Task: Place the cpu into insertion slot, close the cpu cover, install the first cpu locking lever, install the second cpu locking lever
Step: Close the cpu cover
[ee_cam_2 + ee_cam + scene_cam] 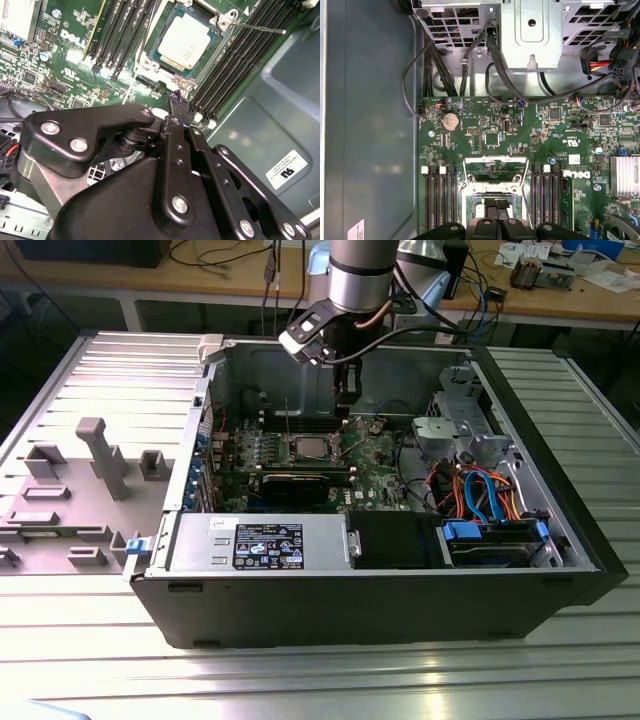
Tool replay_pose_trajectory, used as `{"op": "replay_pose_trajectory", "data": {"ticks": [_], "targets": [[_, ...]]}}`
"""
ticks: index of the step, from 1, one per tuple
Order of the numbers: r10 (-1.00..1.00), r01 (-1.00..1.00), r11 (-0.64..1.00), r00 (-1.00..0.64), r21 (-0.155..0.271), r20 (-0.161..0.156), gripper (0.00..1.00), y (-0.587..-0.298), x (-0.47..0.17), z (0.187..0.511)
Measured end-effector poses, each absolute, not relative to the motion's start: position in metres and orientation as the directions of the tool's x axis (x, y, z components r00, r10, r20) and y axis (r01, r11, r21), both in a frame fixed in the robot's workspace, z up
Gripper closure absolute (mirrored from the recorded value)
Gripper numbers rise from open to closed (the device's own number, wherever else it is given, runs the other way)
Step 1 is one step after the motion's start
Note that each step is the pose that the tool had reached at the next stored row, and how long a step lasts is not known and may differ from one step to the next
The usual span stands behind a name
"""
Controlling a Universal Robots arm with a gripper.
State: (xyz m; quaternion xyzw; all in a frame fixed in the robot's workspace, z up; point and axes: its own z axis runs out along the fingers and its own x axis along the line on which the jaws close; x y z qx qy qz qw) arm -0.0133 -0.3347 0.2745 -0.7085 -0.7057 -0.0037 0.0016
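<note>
Cpu [310, 447] is seen in the exterior view as a small silvery square lying flat on the green motherboard [378, 455], near the middle of the frame, inside an open computer case [300, 605]. The gripper [346, 408] is lowered from the upper middle of the frame and is held just beside the chip, toward the exterior view's right. A labelled power supply [262, 540] is set along the near wall. Blue and orange cables [480, 490] are bundled at the exterior view's right. A grey fixture tray [90, 470] is laid on the ribbed table [100, 670] at the exterior view's left.

In the second wrist view the cpu [187, 40] is shown seated in the insertion slot [149, 65]. Its pale metal top and dark border are left wholly uncovered. Black memory slots [125, 30] are ranged on both sides of it. A thin metal rod [260, 28] is stretched out from one corner of the socket. The gripper [177, 100] is poised close to the socket's edge; its fingers are drawn together and nothing is seen held between them.

In the first wrist view the cpu cover [495, 161] is seen as a dull metal frame that appears raised from the socket, with the gripper [496, 210] just beside it. A coin battery [451, 119], a metal drive cage [530, 30] and a finned heatsink [625, 175] are found around it.
</note>
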Motion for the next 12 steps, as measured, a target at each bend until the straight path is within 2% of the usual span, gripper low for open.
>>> {"op": "replay_pose_trajectory", "data": {"ticks": [12], "targets": [[1.000,1.000,-0.004,0.004,0.003,0.007,0.89,-0.3347,-0.0099,0.2745]]}}
